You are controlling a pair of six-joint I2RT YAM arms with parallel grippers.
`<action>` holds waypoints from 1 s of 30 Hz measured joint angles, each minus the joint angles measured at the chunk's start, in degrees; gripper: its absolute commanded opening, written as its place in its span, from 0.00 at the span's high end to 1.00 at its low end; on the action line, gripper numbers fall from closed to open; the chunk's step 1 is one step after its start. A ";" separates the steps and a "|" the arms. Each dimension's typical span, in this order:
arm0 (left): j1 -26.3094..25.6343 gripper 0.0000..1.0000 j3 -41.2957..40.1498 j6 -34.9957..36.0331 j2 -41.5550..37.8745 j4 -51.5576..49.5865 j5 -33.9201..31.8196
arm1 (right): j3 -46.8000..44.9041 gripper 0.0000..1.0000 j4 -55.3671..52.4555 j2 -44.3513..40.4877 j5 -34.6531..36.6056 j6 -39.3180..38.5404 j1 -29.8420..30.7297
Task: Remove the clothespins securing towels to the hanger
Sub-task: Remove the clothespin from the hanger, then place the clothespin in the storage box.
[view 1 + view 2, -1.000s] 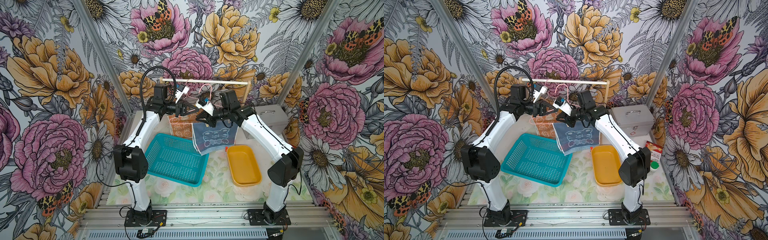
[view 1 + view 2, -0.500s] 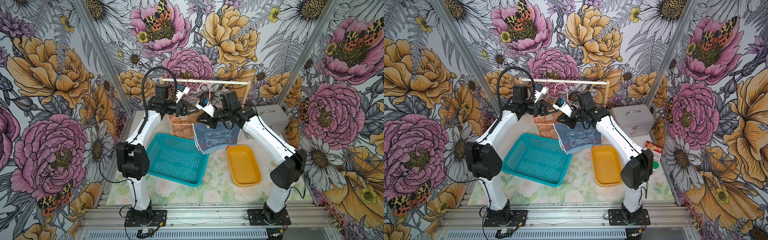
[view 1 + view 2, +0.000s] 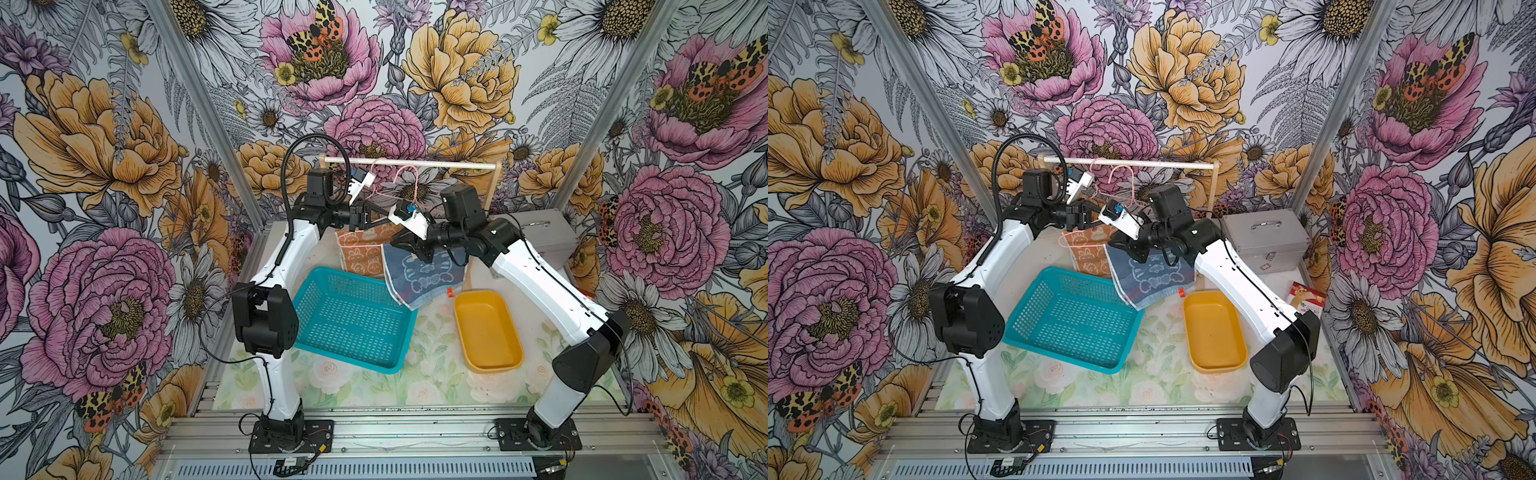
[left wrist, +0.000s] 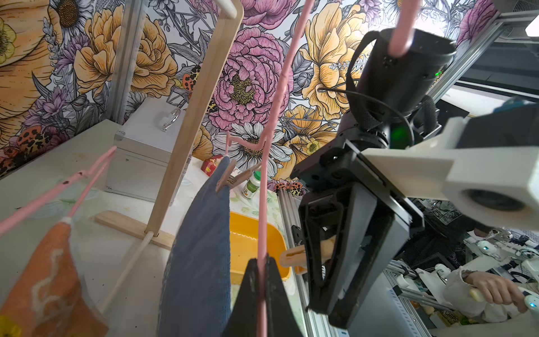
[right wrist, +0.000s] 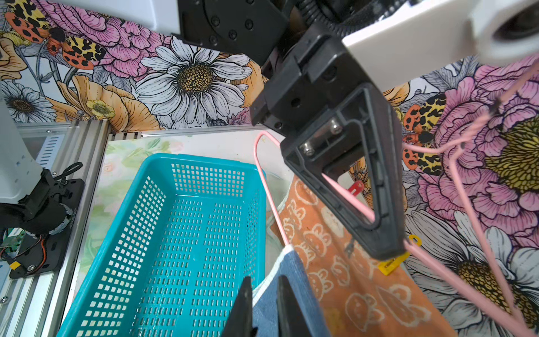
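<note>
Two towels hang from pink wire hangers under the wooden rod: an orange towel [image 3: 361, 253] and a blue towel [image 3: 424, 270]. My left gripper [image 4: 262, 262] is shut on a hanger wire [image 4: 274, 102] beside the blue towel [image 4: 201, 248]. My right gripper [image 5: 264, 289] is close to that towel's near top edge. The left wrist view shows a pale wooden clothespin [image 4: 293, 257] pinched between the right gripper's fingers. I cannot tell whether this pin still bites the cloth. Another wooden clothespin [image 4: 233, 178] clips the far corner. A red clothespin [image 5: 354, 188] and a yellow one [image 5: 392, 262] sit on the orange towel [image 5: 335, 248].
A teal mesh basket [image 3: 353, 320] lies under the towels, with a yellow tub [image 3: 486, 332] to its right. A grey metal case [image 3: 1262, 237] stands at the back right. The rod's wooden post [image 4: 192, 122] rises close behind the hangers. Both arms [image 3: 540, 278] meet at the hangers.
The right arm's elbow has swung outward and lower, and its gripper has edged slightly left. The left arm has barely moved. Both grips look the same.
</note>
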 measured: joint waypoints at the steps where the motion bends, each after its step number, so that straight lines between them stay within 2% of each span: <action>1: 0.00 1.00 0.00 -0.02 0.00 -0.02 -0.11 | -0.02 1.00 0.02 -0.15 0.26 0.13 0.00; 5: 0.28 1.00 0.00 -0.02 0.00 -0.02 -0.76 | -1.01 1.00 0.61 -2.34 2.49 1.51 -0.39; 9: 0.70 1.00 0.00 0.00 -0.28 -0.04 -1.90 | -8.09 1.00 2.10 -9.18 5.88 5.27 -1.20; 14: 0.70 1.00 0.00 0.07 -2.86 -0.07 -3.28 | -24.28 1.00 6.97 -20.72 12.81 13.46 -2.29; 20: 0.24 1.00 -0.02 0.24 -7.50 -0.04 -4.37 | -44.28 1.00 13.46 -29.14 21.20 25.31 -4.81; 26: -0.46 1.00 -0.04 0.66 -11.30 -0.02 -4.83 | -59.25 1.00 19.61 -31.47 28.04 35.87 -6.93; 30: -0.83 1.00 -0.13 0.68 -12.35 -0.02 -5.35 | -65.94 1.00 23.43 -30.40 30.84 41.33 -8.37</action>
